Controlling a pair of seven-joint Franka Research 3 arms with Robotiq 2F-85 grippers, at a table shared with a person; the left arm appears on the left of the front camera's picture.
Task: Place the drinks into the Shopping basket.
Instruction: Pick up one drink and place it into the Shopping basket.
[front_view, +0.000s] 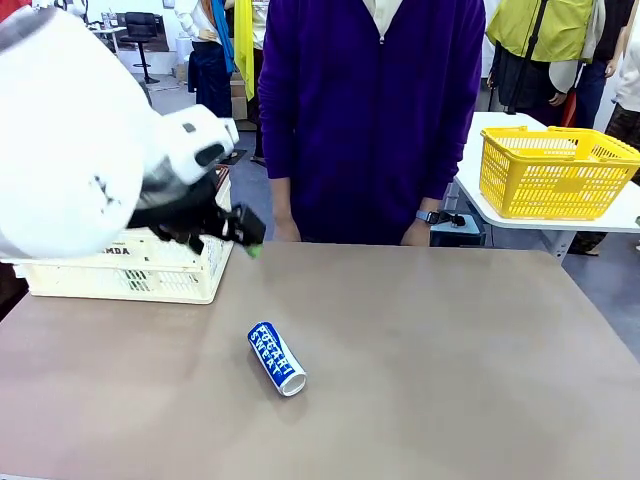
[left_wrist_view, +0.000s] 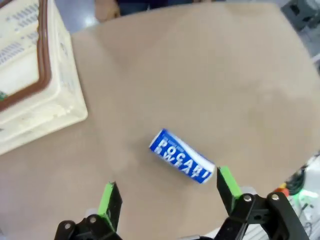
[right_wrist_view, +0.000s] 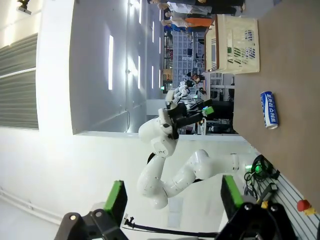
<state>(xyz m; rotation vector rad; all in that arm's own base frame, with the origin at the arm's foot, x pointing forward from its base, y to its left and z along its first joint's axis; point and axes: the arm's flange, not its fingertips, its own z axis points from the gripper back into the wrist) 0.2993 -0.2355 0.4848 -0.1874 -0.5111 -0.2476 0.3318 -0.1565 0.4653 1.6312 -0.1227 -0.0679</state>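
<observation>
One drink, a blue and white can (front_view: 277, 358), lies on its side near the middle of the tan table. In the left wrist view the can (left_wrist_view: 181, 162) lies below and just ahead of my open left gripper (left_wrist_view: 169, 192), apart from both green pads. From the front, my left gripper (front_view: 245, 235) hangs above the table beside the right end of the Shopping basket (front_view: 130, 272), a cream-white slotted basket at the table's left. Its brown rim (left_wrist_view: 45, 75) shows from the left wrist. My right gripper (right_wrist_view: 173, 197) stands open and empty, far from the can (right_wrist_view: 269, 110) and the Shopping basket (right_wrist_view: 240, 45).
A person in a purple top (front_view: 370, 110) stands at the far edge with hands near the table. A yellow mesh basket (front_view: 555, 170) sits on a white side table at the right. Bare tabletop (front_view: 450, 360) stretches right of the can.
</observation>
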